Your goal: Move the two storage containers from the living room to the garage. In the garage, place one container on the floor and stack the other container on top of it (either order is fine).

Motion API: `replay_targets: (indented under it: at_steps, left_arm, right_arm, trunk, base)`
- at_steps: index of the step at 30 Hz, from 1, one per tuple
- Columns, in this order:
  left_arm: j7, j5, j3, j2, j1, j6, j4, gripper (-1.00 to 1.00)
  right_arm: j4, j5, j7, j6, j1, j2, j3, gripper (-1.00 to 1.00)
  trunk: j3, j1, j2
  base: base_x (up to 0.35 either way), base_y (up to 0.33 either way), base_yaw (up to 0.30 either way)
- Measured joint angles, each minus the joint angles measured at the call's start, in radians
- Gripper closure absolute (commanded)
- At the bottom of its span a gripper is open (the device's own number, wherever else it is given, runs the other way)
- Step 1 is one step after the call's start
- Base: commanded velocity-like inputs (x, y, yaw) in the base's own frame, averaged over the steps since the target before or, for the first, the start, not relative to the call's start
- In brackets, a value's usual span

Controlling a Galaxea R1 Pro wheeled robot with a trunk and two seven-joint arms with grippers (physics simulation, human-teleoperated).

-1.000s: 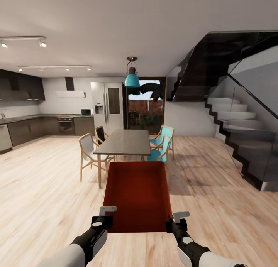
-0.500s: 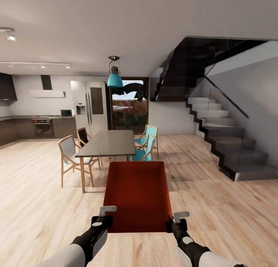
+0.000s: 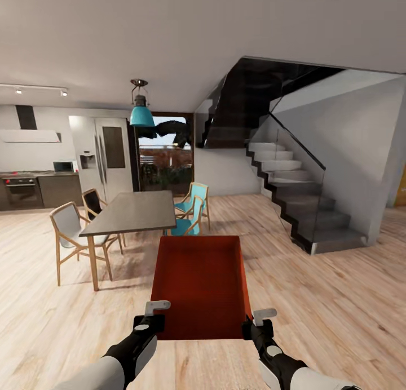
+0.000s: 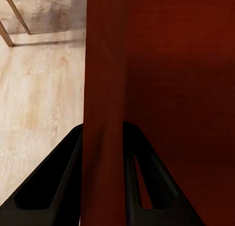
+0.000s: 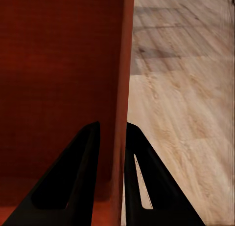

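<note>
Your left gripper [image 3: 150, 323] is pinched on the near left corner of the storage container [image 3: 201, 286]; from the left wrist, its two dark fingers [image 4: 51, 182] sit either side of the thin red side wall [image 4: 103, 103], one outside over the floor, one inside the bin. Beyond that arm, at the far left of the head view, you have a kitchen run with a dark oven [image 3: 22, 190], a white hood [image 3: 29, 135] and a steel fridge [image 3: 104, 156]. Nearer you stands a grey-topped dining table [image 3: 132, 212] with pale wooden chairs [image 3: 69, 227] on its left and teal chairs [image 3: 189, 209] on its right, a teal pendant lamp [image 3: 141, 115] hanging above.

The orange-red container is held out in front of you, centred between both arms, raised above the light wood-plank floor [image 3: 45, 311], its open top facing up and its far end close to the table's near edge in the picture.

Your right gripper [image 3: 255, 326] is clamped on the near right corner in the same manner: from the right wrist, its fingers [image 5: 73, 177] straddle the right-hand wall [image 5: 121, 89], one inside, one outside above the planks. To the right, a dark staircase [image 3: 293, 204] with a glass balustrade climbs along a pale wall [image 3: 355, 153], well apart from you.
</note>
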Motion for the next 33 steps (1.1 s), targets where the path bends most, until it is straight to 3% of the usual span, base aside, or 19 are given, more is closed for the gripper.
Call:
replay_targets:
  at_steps: [33]
  left_arm:
    - [0.0,-0.007,0.003,-0.001,0.0,0.004,0.0,1.0]
  right_arm:
    - [0.001,-0.002,0.0,0.001,0.0,0.0,0.0,1.0]
  trunk:
    - [0.0,0.0,0.0]
  base:
    - [0.005,0.0,-0.283]
